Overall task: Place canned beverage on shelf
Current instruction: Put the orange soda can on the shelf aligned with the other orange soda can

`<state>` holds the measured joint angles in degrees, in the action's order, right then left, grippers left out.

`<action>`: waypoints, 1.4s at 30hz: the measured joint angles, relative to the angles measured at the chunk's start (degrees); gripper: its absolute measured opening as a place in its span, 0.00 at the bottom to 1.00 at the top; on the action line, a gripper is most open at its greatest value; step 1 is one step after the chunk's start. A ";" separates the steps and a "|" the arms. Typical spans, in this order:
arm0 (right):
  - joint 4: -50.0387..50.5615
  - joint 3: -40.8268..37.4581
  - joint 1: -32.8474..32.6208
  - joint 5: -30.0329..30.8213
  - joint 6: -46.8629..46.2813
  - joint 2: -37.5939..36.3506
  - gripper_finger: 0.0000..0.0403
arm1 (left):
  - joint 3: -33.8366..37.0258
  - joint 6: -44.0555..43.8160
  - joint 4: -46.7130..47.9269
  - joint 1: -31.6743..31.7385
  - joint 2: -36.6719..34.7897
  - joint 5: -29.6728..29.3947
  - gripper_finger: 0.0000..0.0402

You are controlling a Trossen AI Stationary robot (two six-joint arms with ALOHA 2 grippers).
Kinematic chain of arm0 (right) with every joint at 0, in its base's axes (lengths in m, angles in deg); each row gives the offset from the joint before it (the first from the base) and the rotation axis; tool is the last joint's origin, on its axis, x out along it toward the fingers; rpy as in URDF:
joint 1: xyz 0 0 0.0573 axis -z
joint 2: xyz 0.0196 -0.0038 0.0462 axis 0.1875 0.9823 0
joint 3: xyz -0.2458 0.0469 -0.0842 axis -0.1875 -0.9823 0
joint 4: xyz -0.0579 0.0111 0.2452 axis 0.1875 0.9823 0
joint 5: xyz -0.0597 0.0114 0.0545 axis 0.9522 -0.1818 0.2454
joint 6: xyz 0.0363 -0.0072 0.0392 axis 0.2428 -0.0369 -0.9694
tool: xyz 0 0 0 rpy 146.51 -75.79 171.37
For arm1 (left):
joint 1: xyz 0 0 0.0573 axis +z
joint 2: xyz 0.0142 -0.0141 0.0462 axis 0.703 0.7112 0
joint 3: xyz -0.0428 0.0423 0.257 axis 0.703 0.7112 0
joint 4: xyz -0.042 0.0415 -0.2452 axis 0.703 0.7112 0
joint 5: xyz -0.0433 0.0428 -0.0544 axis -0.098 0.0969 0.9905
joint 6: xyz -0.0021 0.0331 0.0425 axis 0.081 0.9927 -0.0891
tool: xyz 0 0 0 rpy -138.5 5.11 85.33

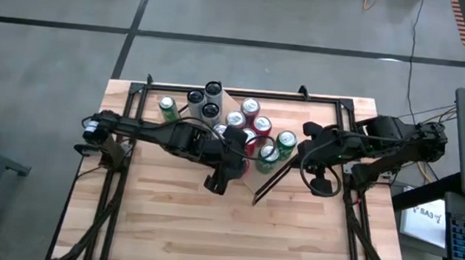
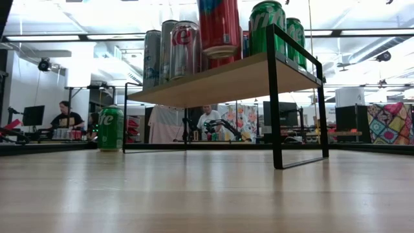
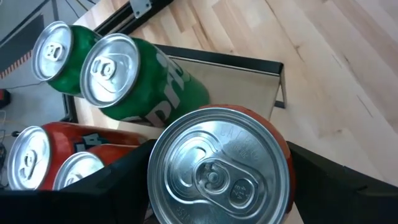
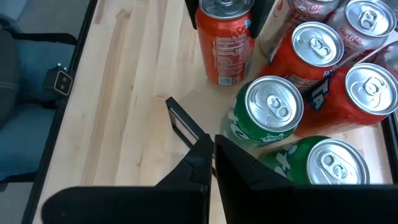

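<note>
The shelf [image 2: 220, 81], a light-wood board on black end frames [image 1: 274, 181], stands mid-table and carries several red, green and silver cans [image 1: 286, 139]. My left gripper [image 1: 242, 144] reaches in from the left and is shut on a red can [image 3: 217, 168], upright over the board among the other cans [image 2: 218, 29]. My right gripper [image 4: 211, 163] hangs shut and empty above the table, just right of the shelf's end frame [image 4: 181, 123]. The held red can [image 4: 227, 45] also shows in the right wrist view. My left gripper pinches the red can's side wall [image 3: 283, 155] between its two fingers [image 3: 118, 186], one on each side just below the top rim. The fingers slant down at it from the table's left. The can is upright, its bottom [image 2: 220, 55] seemingly just above the shelf board.
A green can [image 2: 110, 128] stands on the tabletop left of the shelf. Green cans [image 3: 143, 81] and red cans [image 3: 37, 155] crowd close around the held one. Bare tabletop [image 1: 233, 230] lies toward the near edge. People sit in the room behind.
</note>
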<state>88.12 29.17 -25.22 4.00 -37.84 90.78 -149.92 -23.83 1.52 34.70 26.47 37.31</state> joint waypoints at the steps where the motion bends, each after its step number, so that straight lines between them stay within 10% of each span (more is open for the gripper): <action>1: -0.01 0.00 0.00 0.01 0.00 0.00 0.02 | 0.00 0.02 0.00 0.21 0.00 0.00 0.72; 42: 0.03 0.00 0.00 0.00 -1.52 0.00 0.02 | 0.92 -3.58 -0.79 2.57 1.57 1.46 0.80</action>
<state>88.15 29.17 -25.22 4.00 -39.37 90.78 -149.01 -27.40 0.74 37.27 28.05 38.77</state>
